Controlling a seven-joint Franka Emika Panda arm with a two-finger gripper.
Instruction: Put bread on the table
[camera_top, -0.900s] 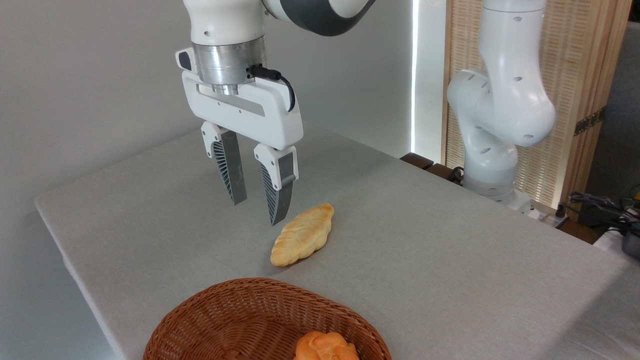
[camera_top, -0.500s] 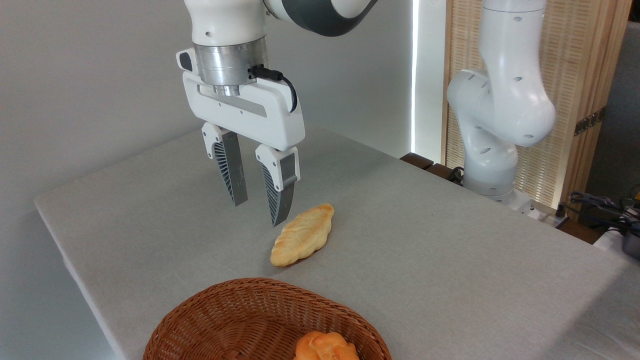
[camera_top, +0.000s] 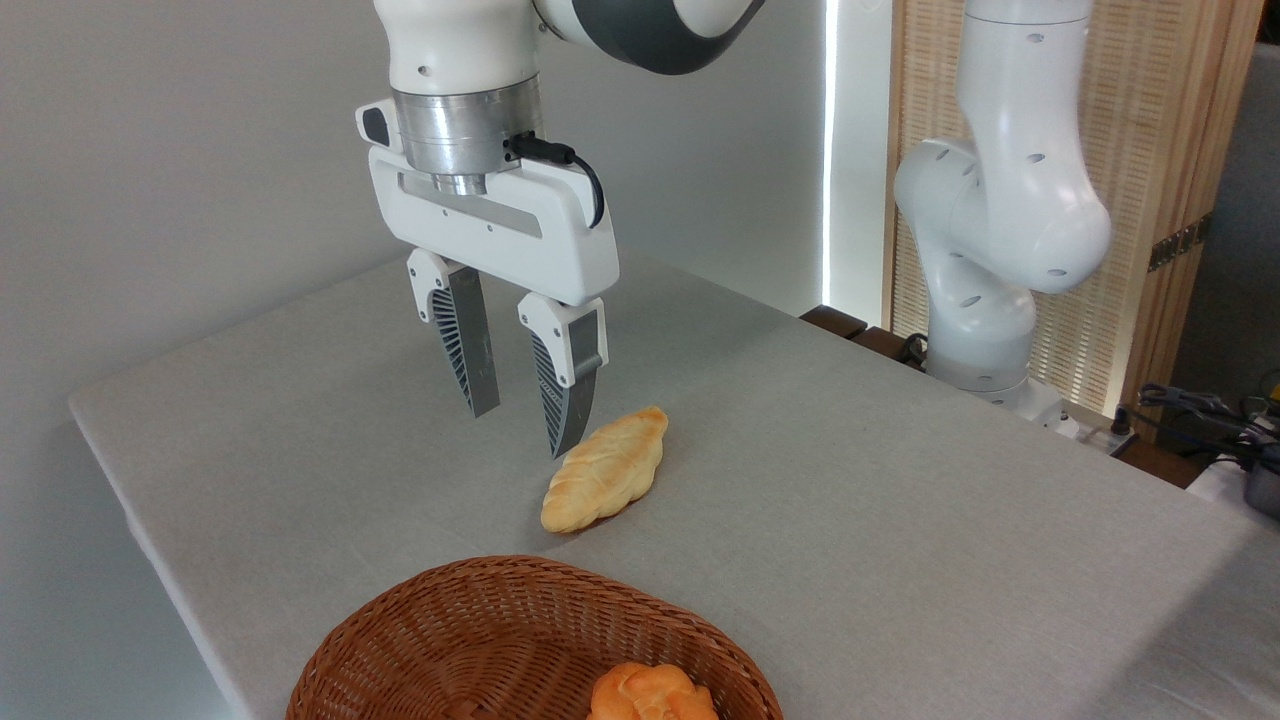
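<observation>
— Orange, that bread (camera_top: 652, 693); it sat in the wicker basket (camera_top: 420, 640) at the near edge.
— And the gripper (camera_top: 522, 432)?
— Jaws apart, empty, above the table (camera_top: 900, 500) beside the pale loaf (camera_top: 605, 468).

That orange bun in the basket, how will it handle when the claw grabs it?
The bun looks puffy, so probably light and squashy. Its lumpy knots should give grip. Being roundish, it might roll once set on the table.

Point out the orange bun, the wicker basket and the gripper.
orange bun (camera_top: 652, 694), fixed camera, its knotted top.
wicker basket (camera_top: 480, 610), fixed camera, inner far wall.
gripper (camera_top: 522, 435), fixed camera, between its fingertips.
</observation>
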